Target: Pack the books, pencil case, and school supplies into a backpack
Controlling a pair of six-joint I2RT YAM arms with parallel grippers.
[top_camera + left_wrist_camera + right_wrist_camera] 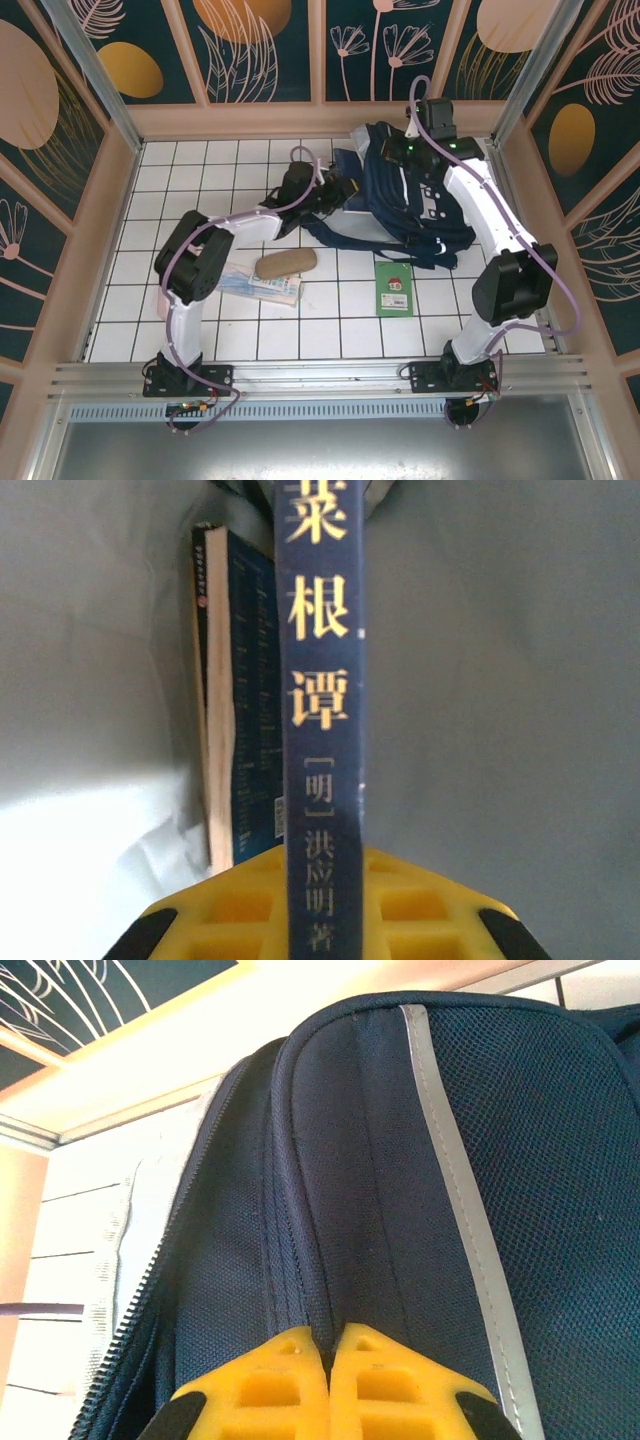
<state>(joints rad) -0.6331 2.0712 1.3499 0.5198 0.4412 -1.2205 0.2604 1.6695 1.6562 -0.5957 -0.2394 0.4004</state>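
Loading step: left jaws grip navy book (320, 680) in backpack (380, 1210) mouth, right jaws pinch its fabric. We'd push deeper, then release.

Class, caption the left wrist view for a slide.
Left gripper shut on navy blue gold-lettered book beside another paperback.

backpack (410, 200) rear right | booklet (394, 288) before it | pencil case (286, 264) left of booklet

Left arm, based at 7 o'clock, folds at the elbow and stretches toward 1 o'clock, its left gripper (338, 192) pinching a navy book (320, 680). Right arm arcs from 5 o'clock toward 12, right gripper (330, 1355) clamped on backpack (380, 1210) fabric.
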